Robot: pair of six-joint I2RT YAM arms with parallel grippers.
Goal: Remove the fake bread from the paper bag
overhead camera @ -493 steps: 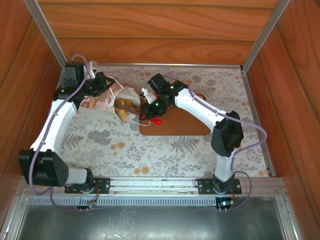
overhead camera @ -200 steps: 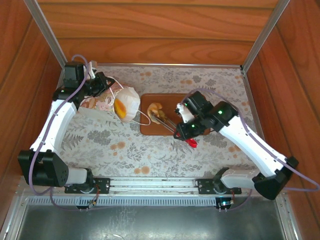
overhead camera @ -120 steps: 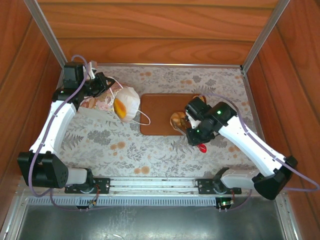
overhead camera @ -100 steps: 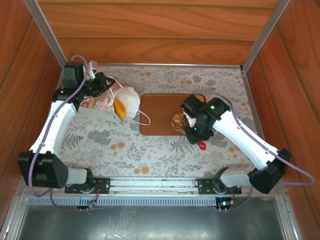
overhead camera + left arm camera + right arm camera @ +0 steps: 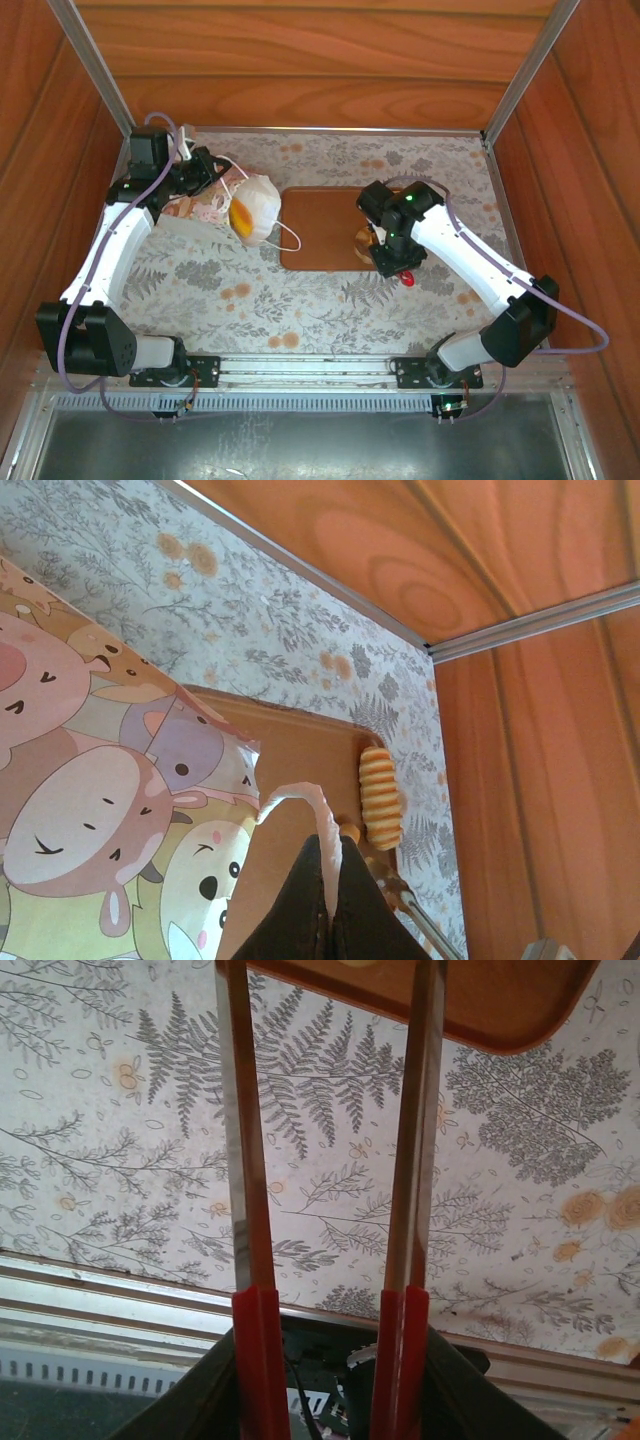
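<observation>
— Stage of the task, as you read it?
— Drop-off, I'd say; right gripper (image 5: 393, 258) hangs over the near right corner of the tray (image 5: 320, 245), the long arms of its red-handled tongs narrowly parted with nothing between them; one piece of fake bread (image 5: 364, 240) lies on the tray just beside it, and a ridged loaf (image 5: 381, 798) sits at the tray's edge in the left wrist view.
— And the bag?
— Paper bag (image 5: 258, 205) lies on its side just left of the tray, mouth toward it; left gripper (image 5: 208, 176) is pinched tight on its cord handle (image 5: 322, 815), which seems to keep the mouth open; a yellow pastry (image 5: 240, 215) shows inside, so the job is not yet done.
— Next move, then?
— Right arm should swing over to the mouth, enter low with jaws narrow, and close on one pastry without snagging the loose handle loop (image 5: 285, 238); glossy pieces may slip.
— Surface and room?
— Floral cloth (image 5: 250, 290) over the table; wooden panel walls (image 5: 320, 60) on three sides; metal rail (image 5: 310, 372) at the near edge.
</observation>
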